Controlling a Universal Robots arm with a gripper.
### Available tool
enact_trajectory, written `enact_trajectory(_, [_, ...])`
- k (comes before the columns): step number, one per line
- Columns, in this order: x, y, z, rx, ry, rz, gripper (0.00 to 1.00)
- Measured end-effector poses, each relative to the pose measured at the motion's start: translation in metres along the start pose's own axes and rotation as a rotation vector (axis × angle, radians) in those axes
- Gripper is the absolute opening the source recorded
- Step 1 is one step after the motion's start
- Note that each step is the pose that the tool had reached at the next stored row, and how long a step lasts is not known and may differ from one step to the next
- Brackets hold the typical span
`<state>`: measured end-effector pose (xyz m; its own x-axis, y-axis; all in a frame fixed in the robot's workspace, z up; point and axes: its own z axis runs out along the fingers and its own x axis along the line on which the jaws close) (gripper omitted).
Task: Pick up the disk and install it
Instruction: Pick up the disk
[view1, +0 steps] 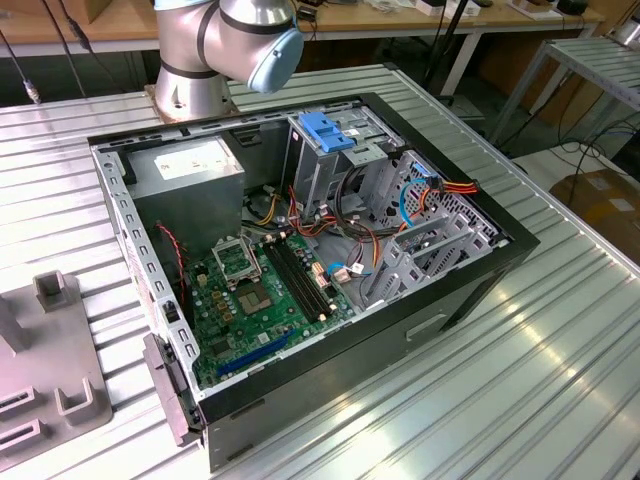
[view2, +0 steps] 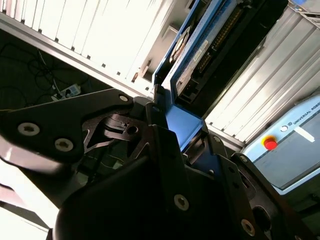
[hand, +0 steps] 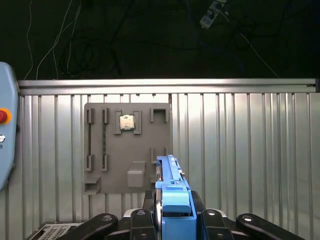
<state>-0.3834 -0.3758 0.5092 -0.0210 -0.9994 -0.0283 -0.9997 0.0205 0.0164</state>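
Observation:
My gripper (hand: 172, 220) is shut on the disk (hand: 172, 192), which I see edge-on in the first wrist view with its blue side rail facing the camera. The black fingers (hand: 137, 222) press on it from both sides. In the second wrist view the disk (view2: 200, 50) sticks out beyond the gripper (view2: 175, 125), showing a blue rail, a dark body and a row of connector pins. It hangs above the ribbed metal table, near a grey fixture plate (hand: 127, 147). The open computer case (view1: 480, 270) lies in the exterior view, with its metal drive cage (view1: 330, 165) at the back.
Inside the case are a grey power supply box (view1: 185, 165), a green motherboard (view1: 260, 290), loose cables (view1: 420, 195) and a blue latch (view1: 325, 130) atop the cage. The arm's base (view1: 200, 70) stands behind the case. A teach pendant (view2: 290, 145) lies on the table.

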Motion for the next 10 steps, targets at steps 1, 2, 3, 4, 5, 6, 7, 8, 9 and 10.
enact_trajectory(1, [0.0,-0.0024,0.0,0.0,0.0,0.0,0.37])
enact_trajectory(2, [-0.0001,-0.0041,-0.0001,0.0,0.0,0.0,0.37])
enact_trajectory(3, [-0.0001,-0.0073,-0.0001,0.0,0.0,0.0,0.37])
enact_trajectory(4, [-0.0002,-0.0109,-0.0001,0.0,0.0,0.0,0.37])
enact_trajectory(5, [-0.0002,-0.0128,-0.0002,0.0001,-0.0001,0.0,0.37])
enact_trajectory(6, [-0.0003,-0.0143,-0.0002,0.0,0.0,0.0,0.37])
enact_trajectory(7, [-0.0003,-0.0167,-0.0002,0.0,0.0,0.0,0.37])
enact_trajectory(8, [-0.0004,-0.0183,-0.0003,0.0,-0.0001,0.0,0.37])
enact_trajectory(9, [-0.0004,-0.0201,-0.0003,0.0001,0.0,0.0,0.37])
enact_trajectory(10, [-0.0005,-0.0217,-0.0003,0.0,0.0,0.0,0.37])
